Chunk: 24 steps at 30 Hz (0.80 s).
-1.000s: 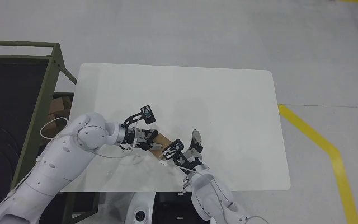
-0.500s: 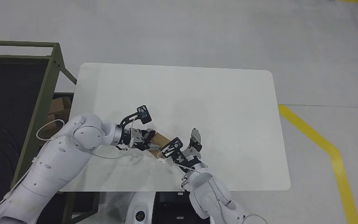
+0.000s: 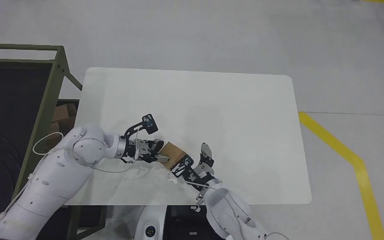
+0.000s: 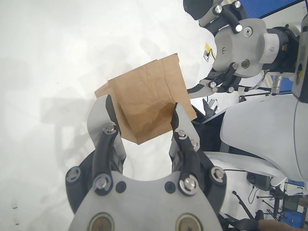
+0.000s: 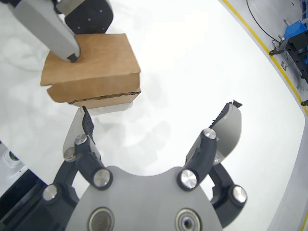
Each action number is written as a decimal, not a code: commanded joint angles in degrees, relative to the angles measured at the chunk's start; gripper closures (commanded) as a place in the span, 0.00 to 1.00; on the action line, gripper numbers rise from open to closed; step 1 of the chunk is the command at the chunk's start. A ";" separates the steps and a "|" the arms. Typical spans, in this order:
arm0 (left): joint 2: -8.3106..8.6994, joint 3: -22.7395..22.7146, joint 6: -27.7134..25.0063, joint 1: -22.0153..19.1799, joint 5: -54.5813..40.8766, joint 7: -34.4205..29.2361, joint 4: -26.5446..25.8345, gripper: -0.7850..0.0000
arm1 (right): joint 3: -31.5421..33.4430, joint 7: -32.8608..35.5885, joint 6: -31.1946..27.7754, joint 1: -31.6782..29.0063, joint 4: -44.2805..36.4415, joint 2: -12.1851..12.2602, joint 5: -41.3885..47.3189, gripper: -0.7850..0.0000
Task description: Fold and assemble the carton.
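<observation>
Top view: the carton (image 3: pixel 174 150) is seen lying on the table (image 3: pixel 240 102). The left gripper (image 3: pixel 158 151) is set against one side of the carton. The right gripper (image 3: pixel 193 157) is placed just beside the carton's opposite end.

Left wrist view: the carton is framed between the left gripper's fingers, which are spread to either side of it. A firm clamp cannot be confirmed from here. The right gripper is seen beyond the carton, with its fingers wide apart.

Right wrist view: the carton is shown as a mostly closed box. A top flap is laid over it, and a thin gap is left along the end facing the right gripper. One left fingertip is pressed on the carton's top face. The right gripper is spread and nothing is held in it; one finger sits just beside the carton's lower edge.

Step judged: the flap is being held down while the open end is closed. The next move calls for the right gripper to be brought against that end and the gap pushed shut, with the carton kept steady from above.
</observation>
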 commanded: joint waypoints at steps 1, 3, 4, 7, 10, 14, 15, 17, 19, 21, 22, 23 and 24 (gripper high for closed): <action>0.01 0.01 0.07 -0.08 -0.03 -0.03 0.02 0.42 | -0.10 1.13 -0.36 0.31 0.27 -0.07 -0.05 0.00; 0.01 0.02 0.14 -0.14 0.02 0.17 0.05 0.43 | -0.32 1.54 -0.45 0.84 0.76 -0.25 0.91 0.00; 0.01 0.03 0.15 -0.15 0.03 0.19 0.05 0.43 | -0.41 1.34 -0.66 0.98 0.85 -0.30 1.47 0.00; 0.03 0.04 0.29 -0.18 0.05 0.30 0.09 0.44 | -0.38 1.33 -0.98 1.97 1.83 -0.55 3.64 0.00; 0.05 0.01 0.38 -0.25 0.09 0.41 0.21 0.45 | -0.99 1.80 -0.76 3.43 3.11 -1.03 5.90 0.00; 0.07 -0.03 0.46 -0.33 0.06 0.49 0.32 0.45 | -2.41 2.18 -1.36 5.65 4.94 -1.62 6.99 0.00; 0.08 -0.04 0.47 -0.33 0.03 0.50 0.33 0.46 | -2.58 1.83 -1.58 5.99 5.18 -1.71 7.44 0.00; 0.10 -0.05 0.38 -0.37 0.10 0.49 0.27 0.46 | -2.66 1.49 -1.37 6.33 5.56 -1.81 7.72 0.00; 0.09 0.03 0.38 -0.40 0.10 0.55 0.22 0.45 | -2.73 1.31 -0.36 6.37 5.62 -1.91 7.50 0.00; 0.07 0.21 0.39 -0.51 0.17 0.53 0.19 0.46 | -2.87 1.81 1.80 6.27 5.67 -2.08 6.91 0.00; 0.05 0.34 0.33 -0.57 0.26 0.49 0.21 0.46 | -3.05 1.99 2.36 6.32 5.70 -2.18 6.77 0.00; 0.03 0.47 0.35 -0.64 0.26 0.48 0.28 0.46 | -3.13 2.13 2.81 6.41 5.79 -2.25 6.67 0.00; 0.02 0.58 0.36 -0.74 0.32 0.39 0.28 0.47 | -3.15 2.25 3.27 6.47 5.86 -2.32 6.66 0.00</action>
